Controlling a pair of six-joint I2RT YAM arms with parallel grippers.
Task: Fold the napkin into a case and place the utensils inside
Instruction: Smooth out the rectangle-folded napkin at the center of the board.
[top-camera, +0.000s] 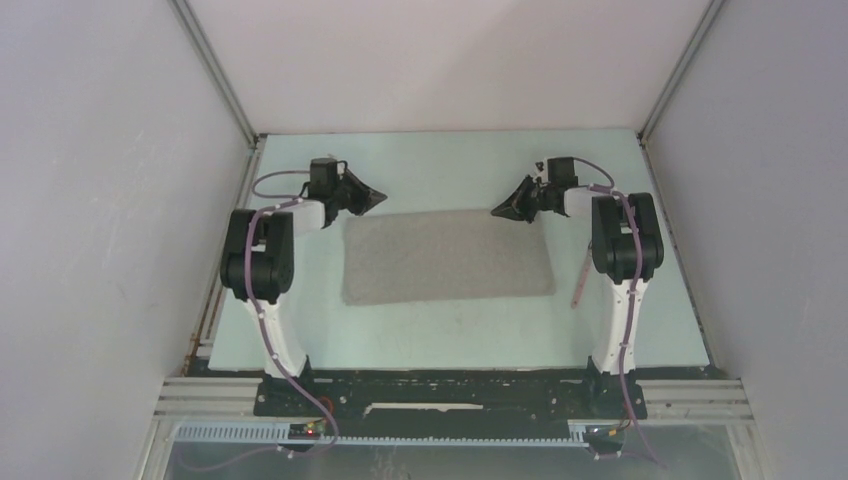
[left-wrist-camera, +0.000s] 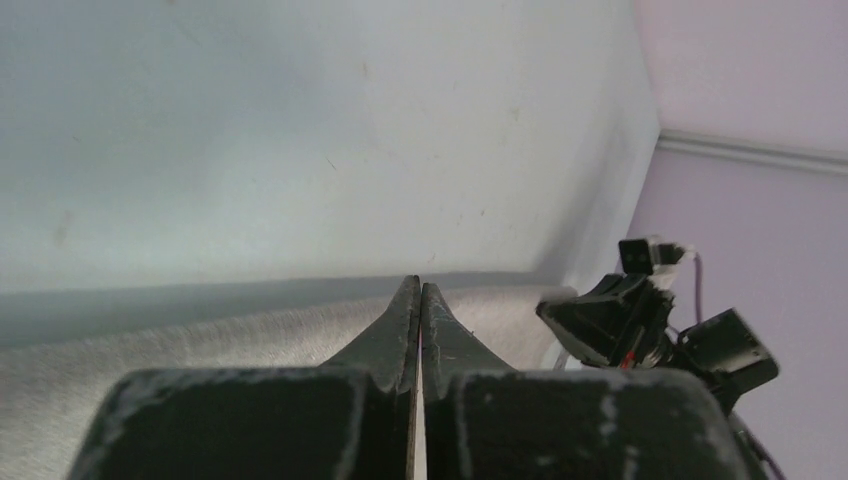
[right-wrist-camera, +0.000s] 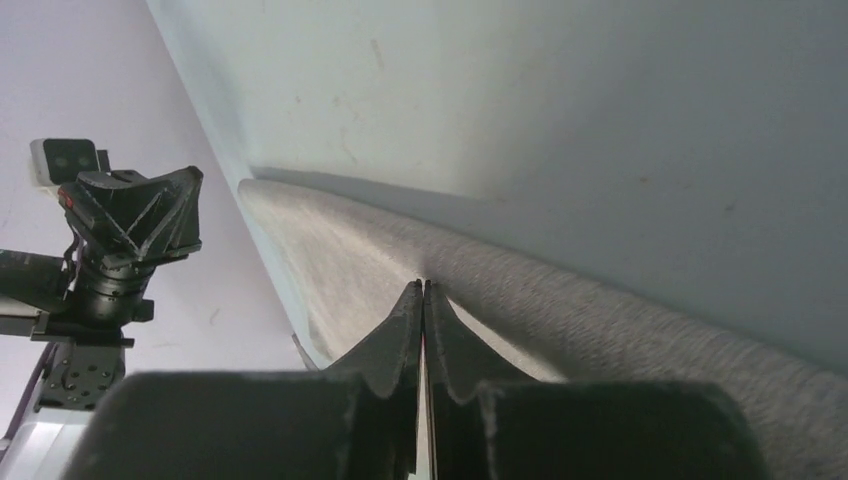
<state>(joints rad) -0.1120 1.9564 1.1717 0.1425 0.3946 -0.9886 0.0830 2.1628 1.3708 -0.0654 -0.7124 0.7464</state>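
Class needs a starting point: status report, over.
Left hand shut, right hand shut, at far corners. Napkin folded, flat. Pink utensil outside, to its right.

Seen from my remote station, the napkin (top-camera: 447, 257) lies flat at the middle of the table (top-camera: 450, 165), between my two arms. My left gripper (top-camera: 383, 194) is at its far left corner and my right gripper (top-camera: 495, 211) at its far right corner. One utensil (top-camera: 580, 280) lies just right of the napkin, beside the right arm.
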